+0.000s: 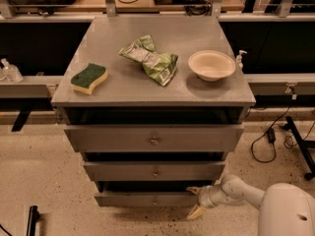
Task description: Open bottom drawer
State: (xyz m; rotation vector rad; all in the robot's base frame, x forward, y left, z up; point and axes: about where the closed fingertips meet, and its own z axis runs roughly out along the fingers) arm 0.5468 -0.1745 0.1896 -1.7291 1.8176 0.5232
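The bottom drawer is the lowest of three grey drawers in the metal cabinet, with a small round knob at its centre. It stands out slightly, with a dark gap above it. My gripper is at the drawer front's right end, low near the floor. Its two pale fingers are spread, one at the drawer's top edge and one below its bottom edge. The white arm reaches in from the lower right.
The middle drawer and top drawer sit above. The cabinet top holds a green-yellow sponge, a green chip bag and a white bowl. Cables and a black stand leg lie on the floor at right.
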